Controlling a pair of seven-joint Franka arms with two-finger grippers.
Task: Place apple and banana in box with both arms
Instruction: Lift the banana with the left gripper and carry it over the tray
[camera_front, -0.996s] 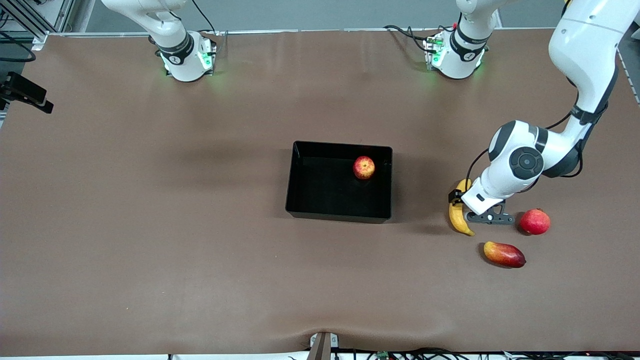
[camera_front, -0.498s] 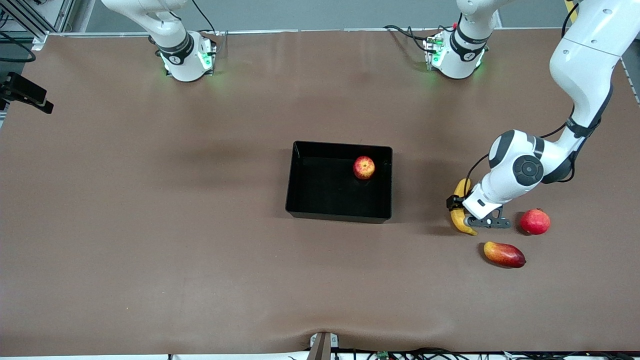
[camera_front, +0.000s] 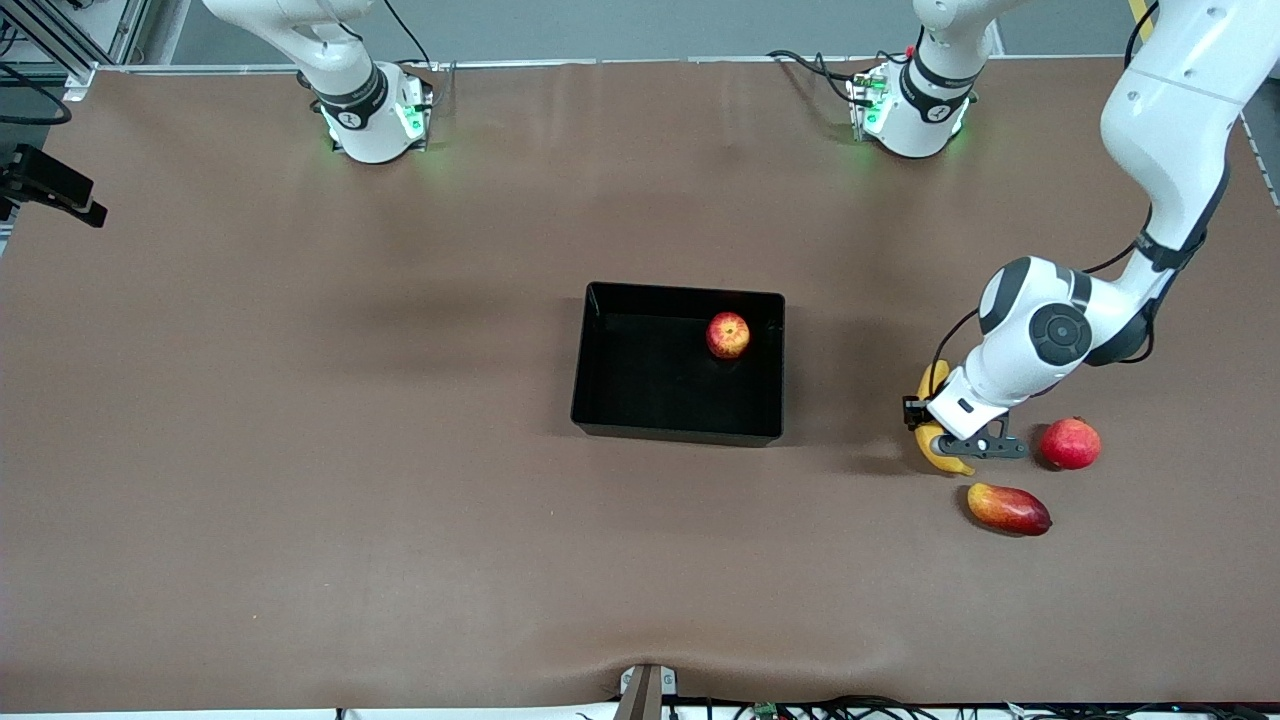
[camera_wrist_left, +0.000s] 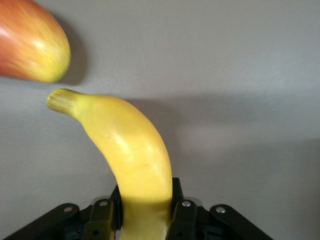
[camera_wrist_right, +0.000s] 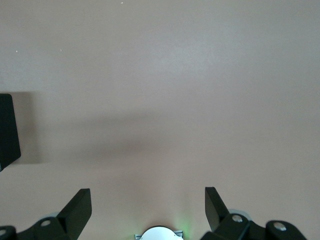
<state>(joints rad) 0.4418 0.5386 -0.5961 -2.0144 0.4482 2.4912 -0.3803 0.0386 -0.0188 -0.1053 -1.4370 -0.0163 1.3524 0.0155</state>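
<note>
Where a second ago the left tool (camera_front: 945, 432) stood spread astride the long curved yellow banana (camera_front: 937, 455), it now pinches that banana between its fingers (camera_wrist_left: 184, 216), and the fruit has swung so that its nearer tip points more toward the elongated red-yellow mango (camera_front: 1008, 508). The banana lies on the brown table (camera_front: 300, 450) toward the left arm's end, well apart from the shallow glossy black plastic box (camera_front: 600, 400) at the table's middle. The small red apple mottled with yellow (camera_front: 728, 335) sits inside the box as before, near the corner farthest from the front camera.

The right tool (camera_wrist_right: 148, 206) waits with its fingers spread wide over bare table.

Counted: one banana, one apple, one mango, one evenly red round fruit with a crown tip (camera_front: 1070, 443), one box, two arms.
</note>
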